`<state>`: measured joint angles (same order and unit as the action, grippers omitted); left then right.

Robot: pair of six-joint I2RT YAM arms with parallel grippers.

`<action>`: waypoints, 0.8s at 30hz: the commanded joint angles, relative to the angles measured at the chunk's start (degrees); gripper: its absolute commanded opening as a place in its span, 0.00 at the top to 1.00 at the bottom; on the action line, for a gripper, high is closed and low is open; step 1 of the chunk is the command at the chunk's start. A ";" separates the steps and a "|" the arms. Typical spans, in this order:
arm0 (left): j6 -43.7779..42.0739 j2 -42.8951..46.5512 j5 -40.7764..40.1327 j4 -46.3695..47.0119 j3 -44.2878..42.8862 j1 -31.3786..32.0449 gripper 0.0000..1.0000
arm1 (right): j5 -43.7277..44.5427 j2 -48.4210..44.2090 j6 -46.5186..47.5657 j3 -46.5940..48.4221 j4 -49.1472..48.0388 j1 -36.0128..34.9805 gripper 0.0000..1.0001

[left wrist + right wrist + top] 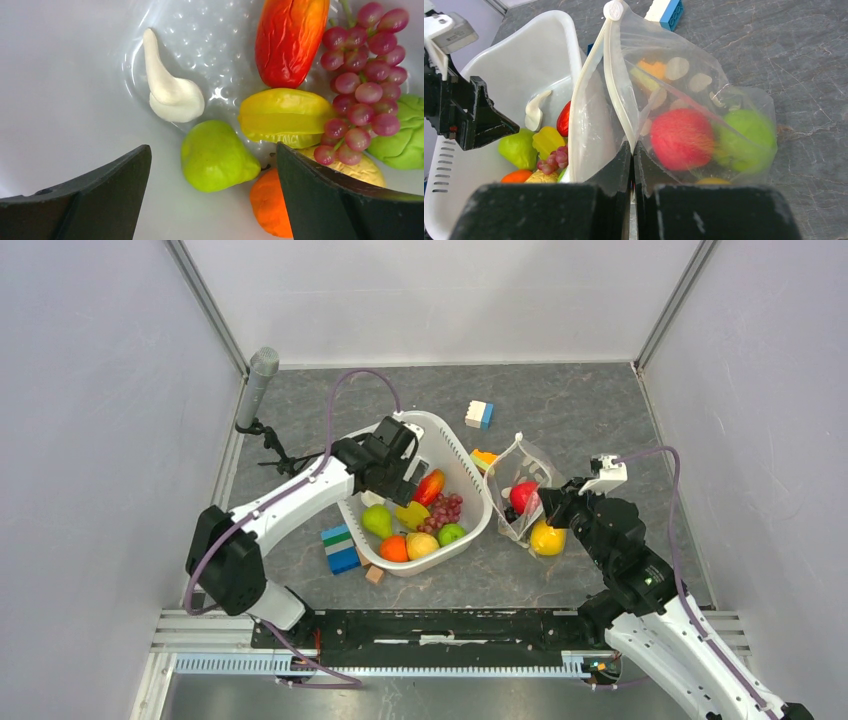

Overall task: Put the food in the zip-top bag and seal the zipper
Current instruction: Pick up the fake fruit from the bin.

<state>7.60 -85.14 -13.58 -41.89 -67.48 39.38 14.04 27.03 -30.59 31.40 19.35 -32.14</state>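
While upright, zip-top bag (744,100) between right jaws (mouth agape).

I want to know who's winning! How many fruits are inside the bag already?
3. In the zip-top bag, a red fruit sits in the middle, a green fruit beside it, and a yellow fruit at the end nearest the robot. Others may be hidden behind these.

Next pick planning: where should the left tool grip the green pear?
Across its belly, straight down. The pear lies on the tub floor, clear on one side, starfruit and orange crowding the other; the open left tool hangs above it.
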 commanded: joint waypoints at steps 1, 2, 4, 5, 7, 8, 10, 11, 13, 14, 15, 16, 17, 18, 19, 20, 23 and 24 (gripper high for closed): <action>-6.50 -4.33 4.57 -9.14 -5.42 -0.68 0.00 | 0.39 -0.16 0.68 2.08 -1.07 -0.13 0.94; -6.95 -5.25 5.57 -10.03 -5.86 -0.70 0.00 | 0.43 -0.30 0.49 1.78 -1.33 -0.11 0.94; -7.22 -6.80 7.16 -11.64 -6.74 -0.70 0.00 | 0.31 -0.54 0.30 1.16 -1.81 -0.12 0.94; -6.58 -7.66 6.25 -12.64 -7.32 -0.78 0.00 | 0.31 -0.55 0.29 1.06 -1.78 -0.12 0.94; -6.45 -8.34 5.53 -13.59 -7.51 -0.87 0.00 | 0.22 -0.54 0.38 1.20 -1.30 -0.14 0.94; -6.81 -8.78 6.22 -14.08 -7.49 -1.03 0.00 | 0.30 -0.61 0.55 1.34 -0.93 -0.14 0.94; -6.79 -9.94 5.81 -15.17 -7.79 -1.23 0.00 | 0.92 -0.90 0.75 1.47 -0.60 -0.12 0.94; -6.62 -10.63 5.43 -15.47 -7.91 -1.36 0.00 | 1.24 -1.07 0.77 1.47 -0.62 -0.12 0.94; -6.36 -12.64 5.33 -16.11 -8.25 -1.49 0.00 | 1.35 -1.10 0.79 1.60 -0.61 -0.12 0.94; -6.17 -13.67 5.32 -16.61 -8.43 -1.49 0.00 | 1.27 -1.05 0.83 1.73 -0.46 -0.12 0.94; -5.95 -14.72 5.16 -16.97 -8.55 -1.56 0.00 | 1.20 -1.10 0.95 1.89 -0.30 -0.12 0.94; -5.67 -15.56 5.32 -17.00 -8.54 -1.58 0.00 | 1.24 -1.06 1.02 1.99 -0.22 -0.18 0.94; -5.49 -16.09 5.80 -16.81 -8.47 -1.73 0.01 | 1.33 -1.10 1.03 1.96 -0.10 -0.14 0.94; -5.20 -16.47 6.09 -16.18 -8.23 -2.01 0.02 | 1.54 -1.18 1.04 1.93 0.03 -0.12 0.94; -5.01 -16.79 6.61 -15.58 -8.03 -2.33 0.03 | 1.67 -1.29 1.02 1.93 0.15 -0.11 0.94; -4.96 -17.27 7.08 -15.15 -7.93 -2.74 0.04 | 1.66 -1.43 0.97 1.91 0.21 -0.12 0.94; -4.36 -18.30 6.01 -14.99 -8.36 -2.94 0.15 | 1.73 -1.72 1.03 2.09 0.39 -0.12 0.94; -4.11 -18.16 5.87 -14.98 -8.59 -2.99 0.24 | 1.76 -1.84 1.04 2.22 0.50 -0.11 0.94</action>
<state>3.20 -102.98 -8.27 -57.06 -74.24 37.01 14.31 26.02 -30.30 31.40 19.73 -32.14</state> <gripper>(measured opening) 0.874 0.061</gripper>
